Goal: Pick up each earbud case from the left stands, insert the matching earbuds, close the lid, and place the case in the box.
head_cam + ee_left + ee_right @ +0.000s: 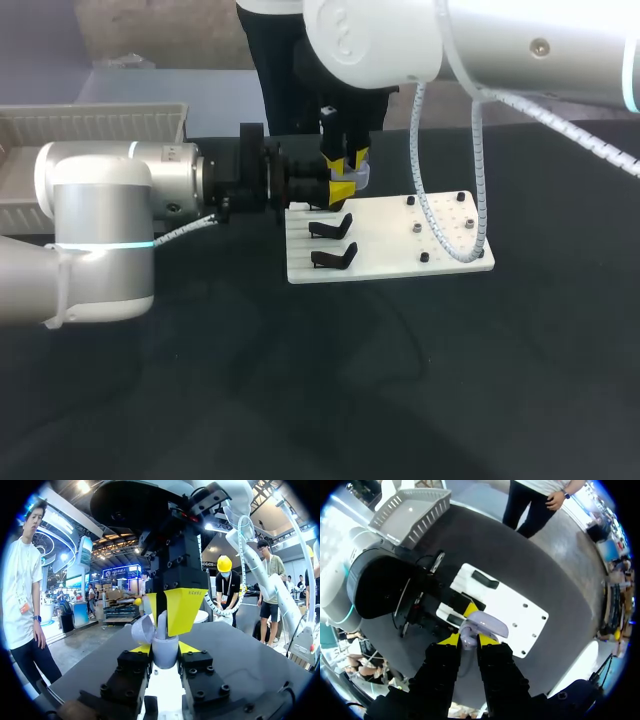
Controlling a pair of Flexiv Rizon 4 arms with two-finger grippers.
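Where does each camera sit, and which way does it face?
Head view: above and behind, looking down on the table; left arm and right arm show.
Left wrist view: on that wrist, looking along the left gripper at the earbud case.
Right wrist view: on that wrist, looking down past the right gripper at the stand board.
All share the earbud case.

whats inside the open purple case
Cannot tell fully: the case shows only an earbud at its opening. Its raised lid and the right pincer cover the rest of the opening in every view.
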